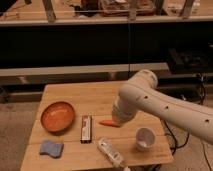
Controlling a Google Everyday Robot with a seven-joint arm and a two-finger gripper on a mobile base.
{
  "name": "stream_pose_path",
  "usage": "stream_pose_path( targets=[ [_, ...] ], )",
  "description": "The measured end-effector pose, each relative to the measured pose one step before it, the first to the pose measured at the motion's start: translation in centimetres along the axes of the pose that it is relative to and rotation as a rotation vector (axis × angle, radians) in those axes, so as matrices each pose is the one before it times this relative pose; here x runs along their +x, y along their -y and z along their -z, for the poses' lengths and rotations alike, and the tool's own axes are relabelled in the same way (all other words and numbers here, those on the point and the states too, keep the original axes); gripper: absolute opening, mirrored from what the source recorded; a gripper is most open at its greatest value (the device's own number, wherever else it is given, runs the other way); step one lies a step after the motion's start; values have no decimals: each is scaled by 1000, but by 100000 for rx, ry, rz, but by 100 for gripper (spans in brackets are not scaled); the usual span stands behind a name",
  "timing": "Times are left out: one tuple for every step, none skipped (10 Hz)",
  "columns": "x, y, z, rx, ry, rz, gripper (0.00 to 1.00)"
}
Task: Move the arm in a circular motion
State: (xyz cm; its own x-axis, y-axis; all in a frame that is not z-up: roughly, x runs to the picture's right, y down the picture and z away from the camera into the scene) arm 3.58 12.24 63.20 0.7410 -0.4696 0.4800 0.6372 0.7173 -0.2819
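arm over table | gripper in view, grip state cannot tell | carrot beside arm's lower end

Gripper in view, arm cut off by the right edge, carrot partly covered by the arm's rounded joint, clear bottle clipped at the bottom edge, label on the dark bar too small to read.

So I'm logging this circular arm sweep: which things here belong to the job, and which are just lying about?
Job: the arm. Its end effector is in view.

Lying about, on the table: orange bowl, carrot, dark bar, blue sponge, white cup, plastic bottle.
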Motion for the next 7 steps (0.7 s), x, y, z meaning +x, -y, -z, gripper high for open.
stream_pose_path(
  targets=[
    [-1287, 2638, -64, 1870, 1472, 6203, 0],
    [-806, 3365, -122, 1582, 461, 7661, 0],
    [180, 2696, -253, 605, -206, 5743, 0],
    [1087, 2301, -272, 86, -1249, 4706, 0],
    [1489, 2014, -684, -718, -1039, 3398, 0],
    [1961, 1364, -858, -1262, -2047, 1220, 0],
    [1436, 590, -711, -1443, -956, -206, 0]
  ],
)
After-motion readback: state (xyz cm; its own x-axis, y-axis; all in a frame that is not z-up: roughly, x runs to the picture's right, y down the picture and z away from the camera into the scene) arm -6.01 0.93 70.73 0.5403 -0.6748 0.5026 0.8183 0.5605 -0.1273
